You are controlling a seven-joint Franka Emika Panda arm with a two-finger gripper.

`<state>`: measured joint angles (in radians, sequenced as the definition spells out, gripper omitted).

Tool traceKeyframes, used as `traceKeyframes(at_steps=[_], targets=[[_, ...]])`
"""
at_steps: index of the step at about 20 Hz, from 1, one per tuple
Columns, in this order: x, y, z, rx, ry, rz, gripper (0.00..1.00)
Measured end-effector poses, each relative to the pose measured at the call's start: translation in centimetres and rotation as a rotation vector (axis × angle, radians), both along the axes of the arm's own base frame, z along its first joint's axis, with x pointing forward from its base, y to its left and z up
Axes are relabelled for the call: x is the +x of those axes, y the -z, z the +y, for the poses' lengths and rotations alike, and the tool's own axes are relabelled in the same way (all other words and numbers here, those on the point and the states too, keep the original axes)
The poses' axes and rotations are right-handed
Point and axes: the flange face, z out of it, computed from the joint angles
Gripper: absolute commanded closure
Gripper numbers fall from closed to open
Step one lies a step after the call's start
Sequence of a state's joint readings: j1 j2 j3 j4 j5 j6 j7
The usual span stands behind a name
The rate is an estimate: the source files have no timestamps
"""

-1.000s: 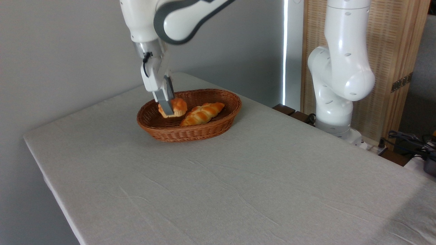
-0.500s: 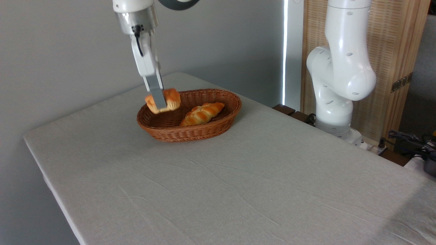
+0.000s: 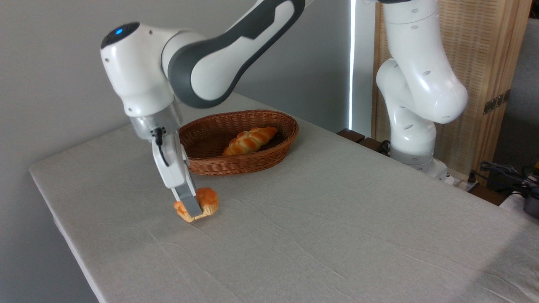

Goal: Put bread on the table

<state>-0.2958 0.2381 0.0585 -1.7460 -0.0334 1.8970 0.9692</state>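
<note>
The fingers [image 3: 190, 206] grasp the bread [image 3: 201, 204] across its middle, in front of the basket [image 3: 252, 162], at or just above the worktop [image 3: 337, 219]. It looks light and probably soft, so a gentle grip at the sides should be enough.

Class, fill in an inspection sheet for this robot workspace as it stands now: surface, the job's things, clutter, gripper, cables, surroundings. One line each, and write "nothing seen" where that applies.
Surface: table covered in a light grey-beige cloth, slightly wrinkled.
Job's things: bread, a small round bun, out of the basket, low at the cloth in front of it; contact with the table cannot be told.
Clutter: wicker basket near the far edge, holding a braided loaf.
Gripper: gripper shut on the bread, fingers pointing down.
Cables: short black cable on the gripper body; dark cables past the table's right edge.
Surroundings: grey wall, wooden slatted screen, robot base at the right.
</note>
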Motion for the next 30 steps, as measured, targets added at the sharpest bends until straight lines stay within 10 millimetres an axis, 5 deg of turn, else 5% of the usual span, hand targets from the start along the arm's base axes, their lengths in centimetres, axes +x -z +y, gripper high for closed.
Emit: traceKeyframes(at_steps=[12, 16, 21, 26, 30], targets=[[0.8, -1.3, -0.4, 0.002, 0.007, -0.033, 0.00], [0.7, -7.1, 1.3, -0.004, -0.025, -0.065, 0.00], [-2.0, -14.8, 7.4, -0.010, -0.228, -0.083, 0.00], [-3.1, -18.5, 9.2, -0.024, -0.421, -0.138, 0.00], [-3.1, -18.7, 9.6, -0.023, -0.452, -0.139, 0.00]])
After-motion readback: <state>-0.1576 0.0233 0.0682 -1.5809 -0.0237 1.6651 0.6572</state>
